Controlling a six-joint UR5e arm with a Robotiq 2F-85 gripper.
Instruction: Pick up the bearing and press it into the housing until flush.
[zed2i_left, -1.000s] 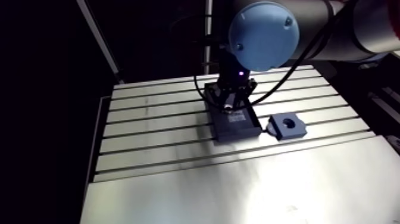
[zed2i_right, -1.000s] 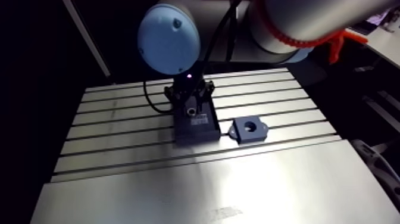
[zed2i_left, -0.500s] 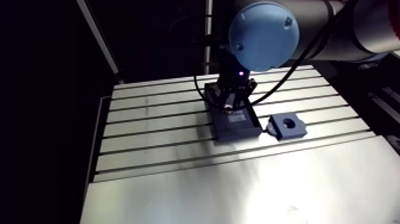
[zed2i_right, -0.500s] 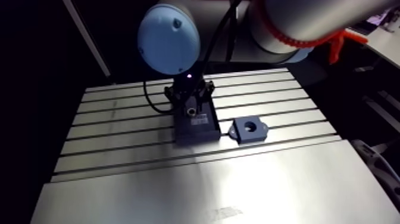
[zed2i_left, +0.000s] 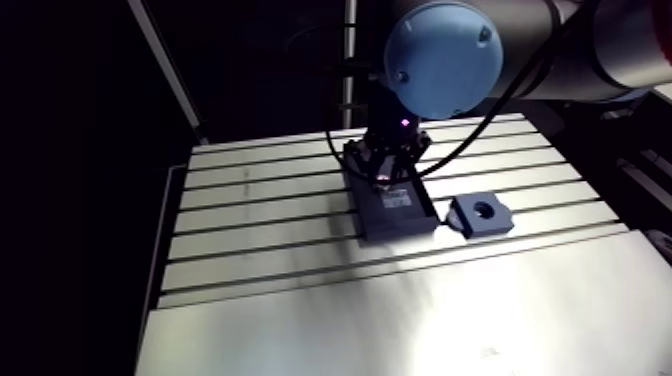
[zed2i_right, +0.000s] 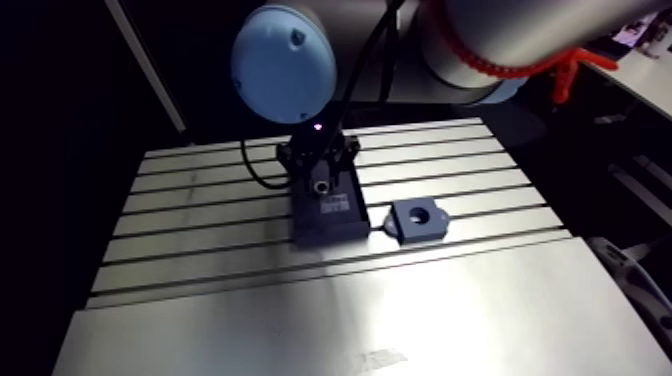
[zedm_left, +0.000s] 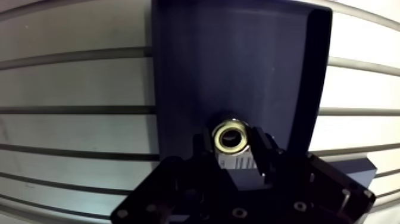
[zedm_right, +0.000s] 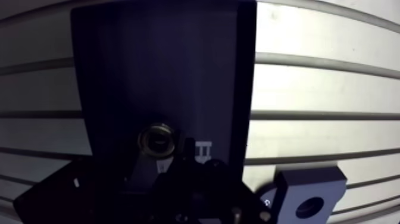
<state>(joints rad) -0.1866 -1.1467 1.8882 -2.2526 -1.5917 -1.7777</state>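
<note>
Two fingers of the tool (zedm_left: 231, 149) pinch the bearing (zedm_left: 231, 136) between them, down in the dark tray (zedm_left: 238, 59). Meanwhile the housing (zedm_right: 311, 189) sits apart, beside the tool.

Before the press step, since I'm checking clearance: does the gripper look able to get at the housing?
Probably yes: the housing sits alone on the table beside the tray, bore up and uncovered.

grey arm (zed2i_left: 610, 60), light-blue joint cap (zed2i_left: 443, 58) (round), black jaws.
</note>
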